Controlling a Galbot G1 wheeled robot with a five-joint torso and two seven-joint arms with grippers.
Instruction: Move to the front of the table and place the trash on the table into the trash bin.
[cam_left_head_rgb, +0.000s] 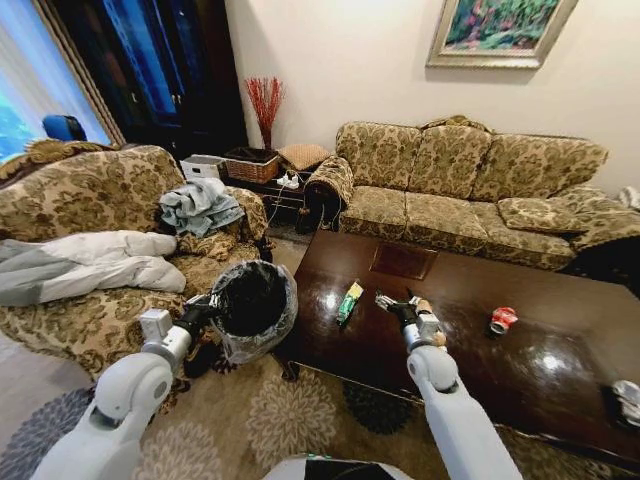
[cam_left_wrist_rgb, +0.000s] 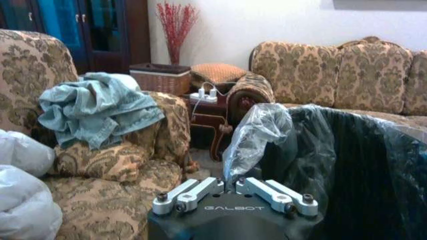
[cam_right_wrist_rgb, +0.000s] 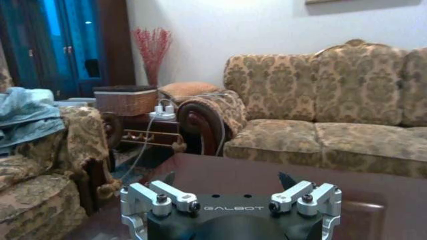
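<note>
You had the table (cam_left_head_rgb: 560, 340) stretching off to the right, dark and glossy, with the sofa (cam_left_head_rgb: 470, 190) beyond it. The trash bin (cam_left_head_rgb: 252, 300) sat just off the table's near-left corner, its grey plastic bag (cam_left_wrist_rgb: 257, 130) crinkled over the rim. Your left arm reached forward from low on the left, elbow bent, and the left gripper (cam_left_head_rgb: 197, 313) was clamped tight on the bin's rim and liner. Your right arm ran up over the table's near edge, wrist level, and the right gripper (cam_left_head_rgb: 397, 302) hovered above the tabletop with its fingers spread apart. The green-yellow wrapper (cam_left_head_rgb: 350, 300) lay just left of that gripper. The crushed red can (cam_left_head_rgb: 502, 320) lay further right, and the silver-white can (cam_left_head_rgb: 627, 398) lay at the far right edge.
</note>
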